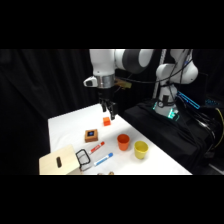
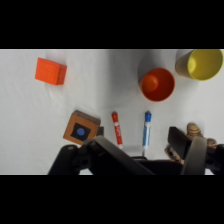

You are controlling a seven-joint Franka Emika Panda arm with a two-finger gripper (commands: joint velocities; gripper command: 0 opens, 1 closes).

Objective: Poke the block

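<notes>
**Tool hangs above the worktop, block lies untouched below**

In the side view the white arm reaches in from the upper right and its tool point(image 1: 108, 111) hangs over the far part of the white worktop point(image 1: 65, 127), clear of the surface. Its dark fingers are spread apart. The small orange cube point(image 1: 106, 121) sits just below and beside the fingertips.

The block point(image 1: 91, 135), flat, brown and square with a dark square mark on its top, lies on the worktop nearer the camera than the cube, apart from the tool. In the wrist view the block point(image 2: 81, 128) shows low and left of centre, turned at an angle, a blue dot inside its dark mark; the tool's black linkage covers its lower edge. The orange cube point(image 2: 50, 71) lies well apart from it toward the upper left.

Just beside the block lie a red marker point(image 2: 116, 128) and a blue marker point(image 2: 146, 128), roughly parallel. Beyond them stand an orange cup point(image 2: 157, 84) and a yellow cup point(image 2: 202, 64), both upright and open, close together.

In the side view a pale wooden board point(image 1: 56, 161) with a dark slot rests at the near left corner, with a black wire-like frame point(image 1: 84, 158) beside it.
</notes>
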